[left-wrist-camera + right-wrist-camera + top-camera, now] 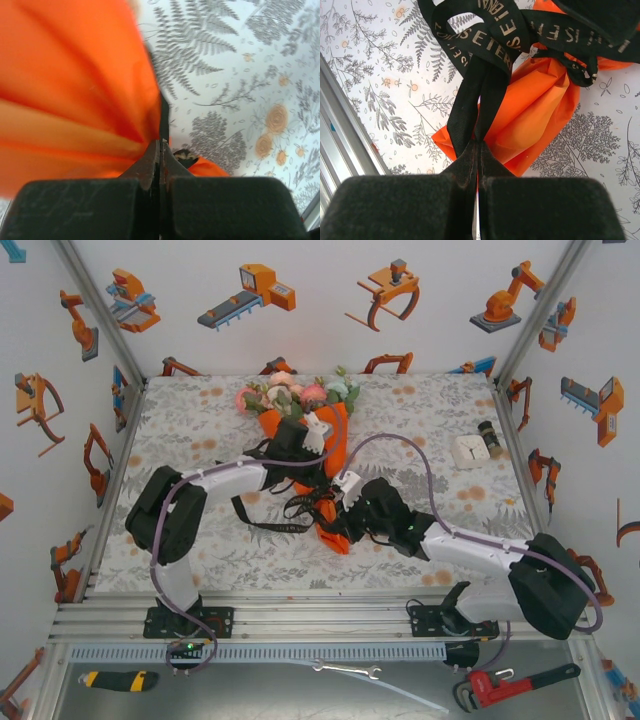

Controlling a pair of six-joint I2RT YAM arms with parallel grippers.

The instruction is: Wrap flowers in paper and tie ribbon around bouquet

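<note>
The bouquet (318,455) lies on the tablecloth, and the flowers (290,396) spill out at its far end. Its orange paper (335,530) narrows toward me. The black ribbon (300,506) is looped round the narrow part, with a tail (254,524) trailing left. My left gripper (316,472) is over the cone's middle. In the left wrist view it (161,142) is shut on a thin strip of ribbon (163,117) beside the paper (75,75). My right gripper (342,504) (479,143) is shut on a lettered ribbon loop (495,35) above the paper's tail (535,110).
A white box (468,450) and a small bottle (490,438) stand at the table's right. Below the front rail (300,620) lie a red pipe wrench (510,685), a spanner (345,671) and a yellow-black knife (118,678). Printed walls close in three sides.
</note>
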